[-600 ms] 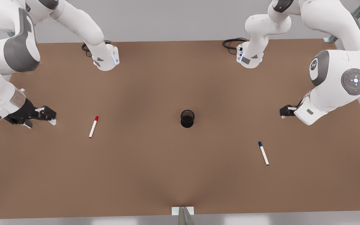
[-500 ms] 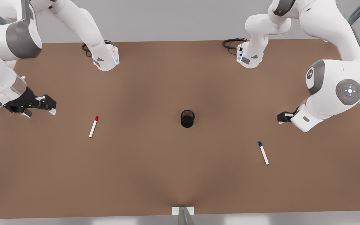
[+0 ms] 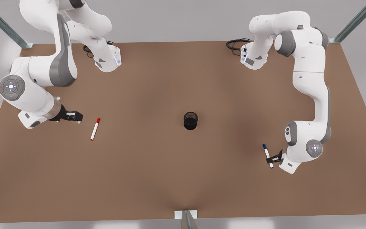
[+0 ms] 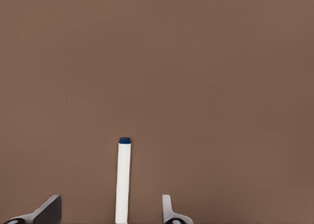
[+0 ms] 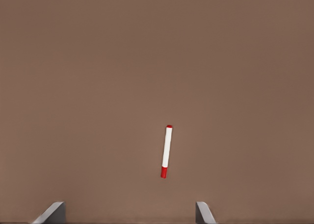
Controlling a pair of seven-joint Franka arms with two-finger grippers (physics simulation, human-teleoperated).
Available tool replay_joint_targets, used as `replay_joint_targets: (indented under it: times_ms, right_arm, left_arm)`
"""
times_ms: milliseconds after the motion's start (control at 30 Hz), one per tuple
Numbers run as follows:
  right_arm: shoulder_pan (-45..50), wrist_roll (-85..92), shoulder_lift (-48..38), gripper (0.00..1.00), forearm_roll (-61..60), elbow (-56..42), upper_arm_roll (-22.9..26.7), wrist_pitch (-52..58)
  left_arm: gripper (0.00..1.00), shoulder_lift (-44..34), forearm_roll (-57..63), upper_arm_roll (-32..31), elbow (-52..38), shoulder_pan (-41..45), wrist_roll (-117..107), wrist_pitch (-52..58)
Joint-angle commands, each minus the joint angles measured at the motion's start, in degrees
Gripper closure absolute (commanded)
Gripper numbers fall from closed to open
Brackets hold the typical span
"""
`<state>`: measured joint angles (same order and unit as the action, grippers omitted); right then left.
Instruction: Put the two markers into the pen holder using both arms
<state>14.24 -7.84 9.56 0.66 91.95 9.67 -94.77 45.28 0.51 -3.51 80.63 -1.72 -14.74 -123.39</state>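
On the brown table (image 3: 157,178), the black mesh pen holder (image 3: 190,120) stands mid-table. My left gripper (image 3: 274,159) straddles the blue-capped marker (image 3: 267,153), jaws spread, gripping nothing. My right gripper (image 3: 74,117), open and empty, hovers near the red-capped marker (image 3: 95,129).

Front view high overhead, wrist views facing down at table (image 3: 157,165)

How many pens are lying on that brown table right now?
2. The red-capped marker lies toward the front view's left, just ahead of the open right gripper. The blue-capped marker lies toward the front view's right, between the open left gripper's fingers.
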Motion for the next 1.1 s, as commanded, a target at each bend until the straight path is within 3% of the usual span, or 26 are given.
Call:
replay_joint_targets:
  times_ms: [0,100,367,467,500,567,833,933,1067]
  right_arm:
    - [1.0,3.8,0.2,0.0,-1.5,4.4,0.1,-11.8]
    - [1.0,2.2,1.1,0.0,-1.5,16.6,-2.4,-25.2]
    - [0.3,1.4,5.3,0.0,-5.3,23.8,-3.2,-33.0]
    - [-2.5,1.5,8.5,0.0,-5.6,25.5,-3.1,-36.1]
    - [-5.1,1.5,9.5,0.0,-5.6,27.8,-3.1,-40.3]
    - [-7.1,1.5,12.9,0.0,-5.5,27.7,-3.1,-41.6]
    - [-9.5,1.5,17.8,0.01,-5.6,27.6,-3.1,-45.0]
    - [-9.5,1.6,18.8,0.21,-5.5,27.6,-3.1,-45.9]
    - [-9.3,1.6,19.0,0.41,-5.5,27.7,-3.2,-45.6]
  left_arm:
    - [0.0,0.7,0.3,0.0,0.0,0.1,-9.5,-5.0]
    - [0.0,2.6,2.7,0.0,-0.7,0.1,-8.5,-6.9]
    - [0.01,6.1,4.8,-0.3,-2.4,0.0,-8.5,-9.4]
    - [0.18,6.3,4.8,-0.4,-2.6,-0.1,-8.5,-10.2]
    - [0.34,6.3,4.8,-0.4,-2.6,-0.2,-7.0,-10.2]
    - [0.44,6.4,4.8,-0.4,-2.6,-0.3,-6.4,-10.2]
    - [0.49,7.2,4.8,-0.2,-2.5,-0.1,-6.3,-11.8]
    - [0.54,7.2,4.8,-0.2,-2.5,0.0,-6.3,-11.9]
    - [0.55,7.5,4.8,-0.1,-2.5,0.1,-6.2,-12.2]
